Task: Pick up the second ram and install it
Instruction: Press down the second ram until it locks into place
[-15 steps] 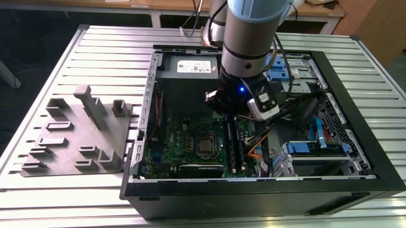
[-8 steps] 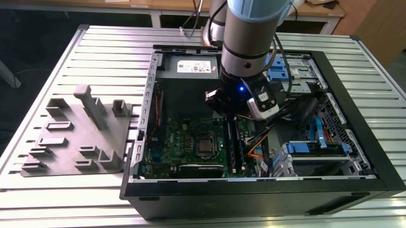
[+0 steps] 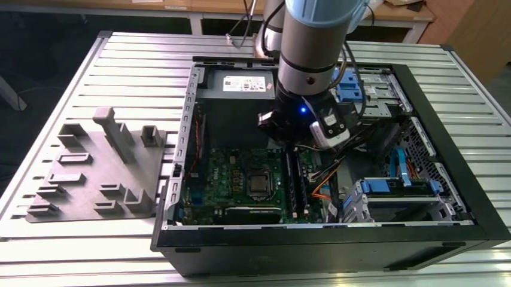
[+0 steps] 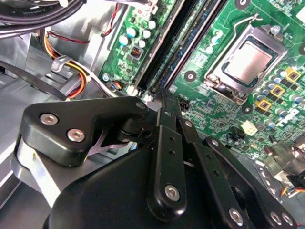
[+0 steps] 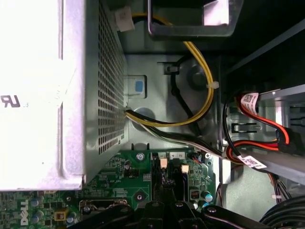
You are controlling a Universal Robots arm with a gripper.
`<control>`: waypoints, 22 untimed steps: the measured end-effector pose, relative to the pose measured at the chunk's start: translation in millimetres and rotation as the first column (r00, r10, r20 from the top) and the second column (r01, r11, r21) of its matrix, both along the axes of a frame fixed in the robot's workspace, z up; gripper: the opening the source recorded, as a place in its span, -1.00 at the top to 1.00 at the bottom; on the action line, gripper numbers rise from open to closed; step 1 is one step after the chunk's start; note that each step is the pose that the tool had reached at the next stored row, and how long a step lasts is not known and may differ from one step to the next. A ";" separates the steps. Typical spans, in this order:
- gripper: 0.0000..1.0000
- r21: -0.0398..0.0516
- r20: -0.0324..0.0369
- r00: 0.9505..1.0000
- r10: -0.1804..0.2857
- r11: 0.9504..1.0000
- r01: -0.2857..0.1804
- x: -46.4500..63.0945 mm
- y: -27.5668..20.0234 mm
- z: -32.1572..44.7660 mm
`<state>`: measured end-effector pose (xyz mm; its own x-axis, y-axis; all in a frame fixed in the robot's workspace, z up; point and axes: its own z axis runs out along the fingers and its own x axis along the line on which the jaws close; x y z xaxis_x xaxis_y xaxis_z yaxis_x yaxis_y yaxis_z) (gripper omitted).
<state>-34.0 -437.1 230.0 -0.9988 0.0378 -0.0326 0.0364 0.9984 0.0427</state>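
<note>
Slatted table (image 3: 119, 66), second ram (image 4: 183, 50) (slotted) beyond pincer (image 4: 164, 98)

Dim exterior view with a dark case interior; glare whitens the power supply (image 5: 38, 95); the near gripper linkage (image 4: 162, 157) looks soft.

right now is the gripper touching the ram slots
Cannot tell. In the second wrist view the gripper ends right at the near end of the ram slots, but its linkage hides the tip, so no contact or gap shows.
</note>
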 end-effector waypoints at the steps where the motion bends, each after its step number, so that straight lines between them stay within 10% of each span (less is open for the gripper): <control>1: 0.86 0.000 0.000 1.000 0.000 1.000 0.000 0.0 0.0 -0.6; 22: 0.86 0.000 0.000 1.000 0.000 1.000 0.000 0.0 0.1 -9.3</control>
<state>-33.9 -437.0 220.7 -0.9988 0.0378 -0.0326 0.0364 0.9984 0.0427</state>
